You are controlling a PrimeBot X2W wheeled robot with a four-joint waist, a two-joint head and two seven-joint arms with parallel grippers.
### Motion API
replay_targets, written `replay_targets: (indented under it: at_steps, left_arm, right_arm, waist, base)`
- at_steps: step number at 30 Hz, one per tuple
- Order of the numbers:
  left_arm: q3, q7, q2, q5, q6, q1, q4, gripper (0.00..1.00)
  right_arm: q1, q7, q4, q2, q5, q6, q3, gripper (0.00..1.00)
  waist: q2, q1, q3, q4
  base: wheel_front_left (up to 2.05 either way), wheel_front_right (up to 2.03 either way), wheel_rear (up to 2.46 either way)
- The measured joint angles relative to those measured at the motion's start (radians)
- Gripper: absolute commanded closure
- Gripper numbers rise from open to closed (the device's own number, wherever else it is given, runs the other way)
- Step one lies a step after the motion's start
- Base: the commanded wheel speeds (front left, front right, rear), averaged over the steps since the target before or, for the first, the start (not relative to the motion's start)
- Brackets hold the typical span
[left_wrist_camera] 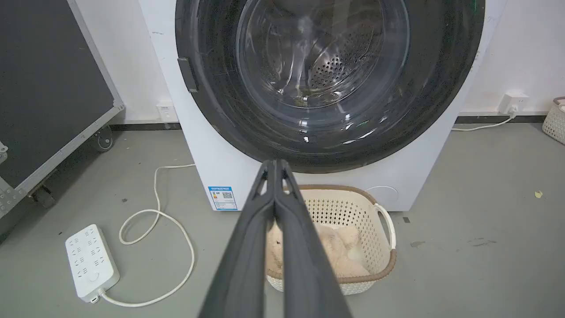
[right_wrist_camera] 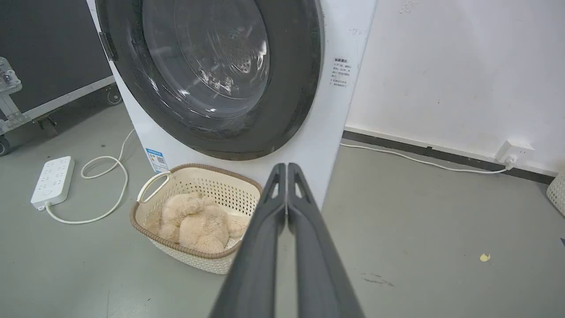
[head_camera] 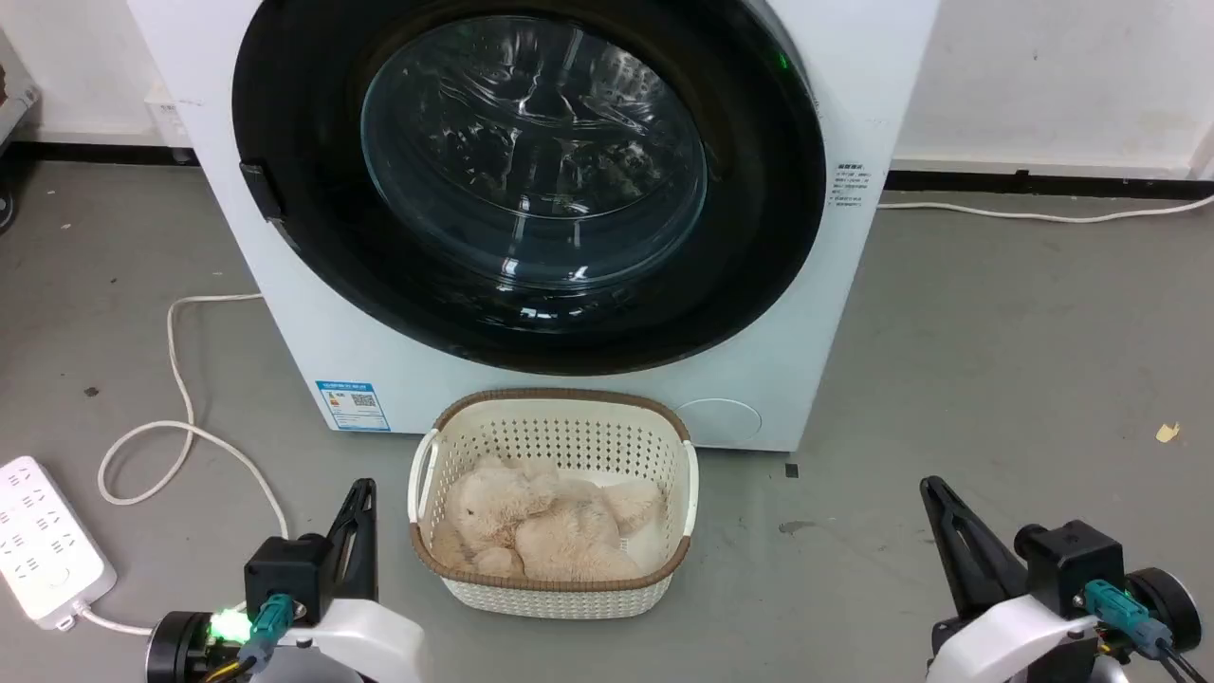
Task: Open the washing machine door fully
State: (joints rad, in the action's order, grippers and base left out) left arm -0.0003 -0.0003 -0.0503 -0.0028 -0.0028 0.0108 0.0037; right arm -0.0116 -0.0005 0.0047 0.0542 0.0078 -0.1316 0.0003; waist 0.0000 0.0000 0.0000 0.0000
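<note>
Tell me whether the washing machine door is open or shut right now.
Shut. The washing machine door sits flush against the white front, no gap at its rim; the drum is seen through its glass.

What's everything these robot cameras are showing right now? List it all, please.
White front-loading washing machine: one, white, against the wall.
Round glossy black washing machine door, clear glass centre: one, black, shut.
Perforated cream plastic basket, brown rim: one, cream, floor before machine.
Fluffy beige plush toy: one, beige, inside basket.
White power strip: one, white, floor, left.
White cable: one, white, looped beside strip.
Black wheeled case: one, black, left of machine.
Left gripper: one, dark, shut, lower left.
Right gripper: one, dark, shut, lower right.
</note>
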Motion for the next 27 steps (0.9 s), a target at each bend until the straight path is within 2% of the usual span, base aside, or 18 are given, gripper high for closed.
replay_targets:
  at_steps: [27]
  left_arm:
    - [0.000, 0.000, 0.000, 0.000, 0.000, 0.000, 0.000, 1.00]
  right_arm:
    - [0.000, 0.000, 0.000, 0.000, 0.000, 0.000, 0.000, 1.00]
  waist:
    - [0.0000, 0.0000, 0.000, 0.000]
  base:
    - [0.00, 0.00, 0.00]
